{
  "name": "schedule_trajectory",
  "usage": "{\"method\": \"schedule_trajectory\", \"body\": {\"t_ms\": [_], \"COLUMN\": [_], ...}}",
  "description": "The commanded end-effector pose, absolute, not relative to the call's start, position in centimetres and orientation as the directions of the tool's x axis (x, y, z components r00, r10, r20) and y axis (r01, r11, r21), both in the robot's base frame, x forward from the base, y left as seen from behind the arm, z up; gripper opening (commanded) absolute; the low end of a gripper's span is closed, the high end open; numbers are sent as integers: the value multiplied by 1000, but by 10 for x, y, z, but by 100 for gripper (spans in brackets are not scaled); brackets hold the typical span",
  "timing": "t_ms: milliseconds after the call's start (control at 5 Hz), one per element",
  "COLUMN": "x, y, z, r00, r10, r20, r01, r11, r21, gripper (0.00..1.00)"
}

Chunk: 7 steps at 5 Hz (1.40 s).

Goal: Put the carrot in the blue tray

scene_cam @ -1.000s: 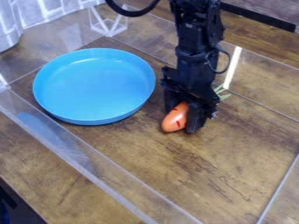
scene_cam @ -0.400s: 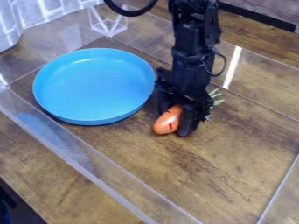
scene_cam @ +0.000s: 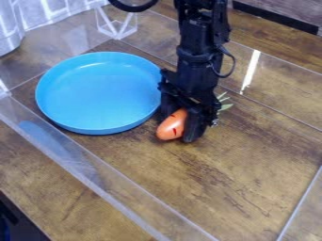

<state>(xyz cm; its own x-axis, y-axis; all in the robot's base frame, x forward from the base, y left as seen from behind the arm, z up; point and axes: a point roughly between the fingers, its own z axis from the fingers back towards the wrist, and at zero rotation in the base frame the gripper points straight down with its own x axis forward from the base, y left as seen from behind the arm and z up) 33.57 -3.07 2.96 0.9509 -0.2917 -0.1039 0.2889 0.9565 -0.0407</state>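
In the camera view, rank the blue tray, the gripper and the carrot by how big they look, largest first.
1. The blue tray, by far the widest.
2. The gripper, shut on the carrot; its black body covers less area than the tray.
3. The carrot, smallest, partly hidden by the jaws.

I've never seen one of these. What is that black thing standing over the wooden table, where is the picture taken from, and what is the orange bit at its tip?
The black thing is a robot arm reaching down from above, and at its end sits a pincer, two fingers that close to grasp things. There is one camera, looking down at the table from the front at a slant. The orange bit is a small toy carrot; the pincer is shut on it, close above the wood, though I cannot tell whether it has left the surface. Just to the left in the picture lies a round, shallow blue tray, with nothing in it. The carrot is beside the tray's rim, not in it.
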Motion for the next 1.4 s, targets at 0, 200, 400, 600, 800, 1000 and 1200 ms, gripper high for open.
{"method": "schedule_trajectory", "body": {"t_ms": [0, 200, 400, 600, 800, 1000, 1200], "x": [342, 341, 339, 338, 337, 333, 323], "y": [-27, -26, -24, -22, -19, -14, 1], "z": [65, 68, 70, 73, 76, 91, 122], "r00": [956, 955, 955, 955, 955, 959, 967], "r10": [-292, -295, -295, -295, -296, -285, -254], "r20": [-15, -18, -20, -22, -23, -7, 35], "r01": [292, 294, 295, 295, 296, 285, 252], "r11": [956, 956, 956, 955, 955, 958, 966], "r21": [-14, -11, -7, -4, 0, 15, 50], "gripper": [0, 0, 0, 0, 0, 0, 0]}}
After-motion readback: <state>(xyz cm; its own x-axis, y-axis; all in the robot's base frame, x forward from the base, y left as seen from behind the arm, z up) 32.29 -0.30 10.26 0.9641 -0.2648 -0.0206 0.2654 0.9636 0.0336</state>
